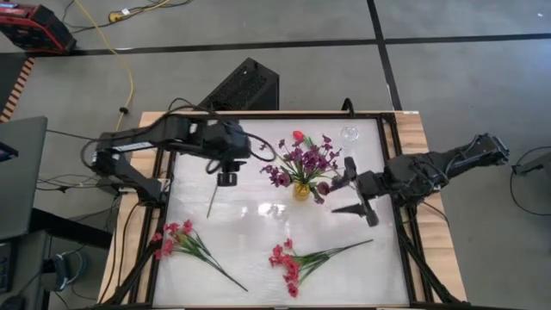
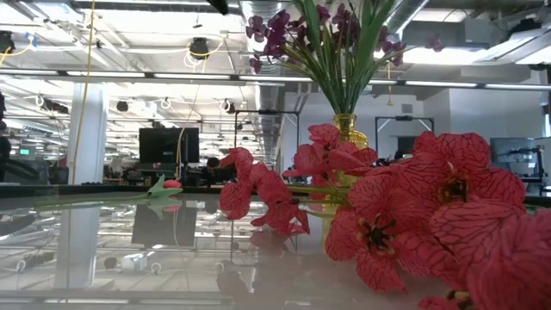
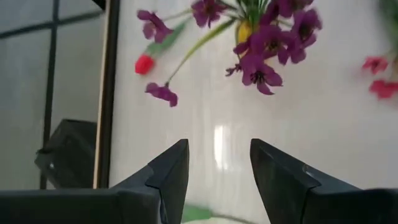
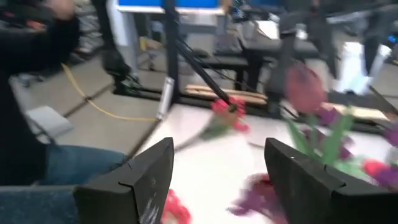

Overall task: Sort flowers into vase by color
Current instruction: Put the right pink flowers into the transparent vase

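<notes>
High view: yellow vase (image 1: 301, 190) near table (image 1: 258, 232) centre, packed with purple flowers (image 1: 303, 159); one red bud (image 1: 298, 136) at its 12 o'clock. Left gripper (image 1: 226, 178) at the vase's 9 o'clock, fingers parted, above the top of a lone green stem (image 1: 211, 200) lying on the table. Right gripper (image 1: 355, 191) at the vase's 3 o'clock, just beside the blooms, jaws spread wide and empty. Red sprig (image 1: 182, 241) lying at the 7 o'clock corner, second red sprig (image 1: 297, 258) at 6 o'clock. Small clear glass (image 1: 349, 133) at 1 o'clock.

Low view: big red blooms (image 2: 413, 215) close up front, vase (image 2: 349, 129) behind them, purple flowers (image 2: 327, 30) fanned above.

Left wrist view: fingers (image 3: 168, 174) apart, nothing between; purple flowers (image 3: 261, 43), the vase (image 3: 244, 31) and red bud (image 3: 144, 63) beyond.

Right wrist view: fingers (image 4: 140, 180) wide apart, holding nothing; blurred red bud (image 4: 227, 112) and purple flowers (image 4: 326, 118) ahead; a person's jeans-clad leg (image 4: 68, 162) beside the table.
</notes>
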You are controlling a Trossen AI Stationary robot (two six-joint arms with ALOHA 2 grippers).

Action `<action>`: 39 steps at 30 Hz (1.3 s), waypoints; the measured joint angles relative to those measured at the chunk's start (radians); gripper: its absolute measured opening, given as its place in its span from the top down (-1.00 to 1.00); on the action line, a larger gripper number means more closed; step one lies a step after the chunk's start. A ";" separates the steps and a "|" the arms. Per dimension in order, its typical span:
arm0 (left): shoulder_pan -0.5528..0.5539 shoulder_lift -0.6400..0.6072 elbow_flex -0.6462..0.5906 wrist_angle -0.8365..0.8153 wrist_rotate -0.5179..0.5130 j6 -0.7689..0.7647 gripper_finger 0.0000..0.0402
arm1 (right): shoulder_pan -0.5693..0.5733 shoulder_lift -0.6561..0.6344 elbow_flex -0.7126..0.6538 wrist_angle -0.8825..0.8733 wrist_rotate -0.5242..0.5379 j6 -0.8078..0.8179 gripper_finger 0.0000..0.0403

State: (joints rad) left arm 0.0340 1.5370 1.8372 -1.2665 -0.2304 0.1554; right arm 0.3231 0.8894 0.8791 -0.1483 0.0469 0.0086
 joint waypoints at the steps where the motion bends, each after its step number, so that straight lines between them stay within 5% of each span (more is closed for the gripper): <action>1: -0.003 -0.026 -0.026 0.029 0.006 -0.002 0.19 | 0.022 0.000 0.000 0.017 0.000 0.001 -0.38; 9: -0.059 -0.298 -0.444 0.411 0.017 -0.034 0.19 | 0.179 0.103 0.005 0.133 0.003 0.057 -0.38; 22: -0.220 -0.513 -1.032 0.981 0.013 -0.141 0.19 | 0.331 0.516 0.006 -0.131 0.004 0.661 -0.36; 29: -0.257 -0.488 -1.172 1.209 0.024 -0.139 0.19 | 0.331 0.690 0.006 -0.200 0.004 0.657 -0.36; 39: -0.305 -0.488 -1.175 1.198 -0.007 -0.163 0.19 | 0.342 0.856 0.015 -0.254 0.005 0.597 -0.26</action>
State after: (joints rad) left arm -0.2707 1.0488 0.6624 -0.0683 -0.2373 -0.0078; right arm 0.6655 1.7452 0.8941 -0.4022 0.0518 0.6056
